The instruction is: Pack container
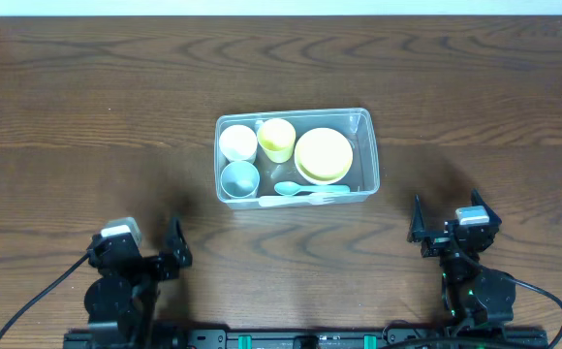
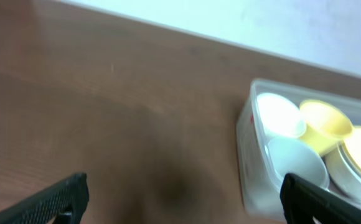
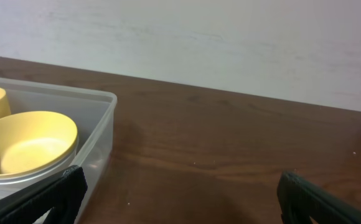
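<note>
Container [image 1: 363,145] is located roughly mid-surface, centred between the left and right edges, slightly nearer the far edge than the near one. Clear plastic, rectangular, rounded corners, rimmed; contents are readable through the walls. No lid is seen.

Layout inside looks chosen for fit:
- white cup [image 1: 237,142] and pale blue cup [image 1: 240,178] are set against the left wall
- yellow cup [image 1: 276,139] is placed just beside the white cup
- yellow bowl [image 1: 323,155] is given the wider right half; in the right wrist view it appears nested in a paler bowl
- blue spoon [image 1: 296,189] and a white utensil [image 1: 305,200] are laid flat along the near wall, where only a narrow strip is left

Left pincer [image 2: 183,180]: fingers spread wide, nothing held. Right pincer [image 3: 180,175]: same, spread wide and empty. Both are at the near edge, the left still moving and the right parked, toward the near-left and near-right corners, well apart from the container. Likely a return to a rest pose that keeps the overhead view unblocked.

Packing is judged essentially complete; nothing loose is seen on the surface [image 1: 87,116].
</note>
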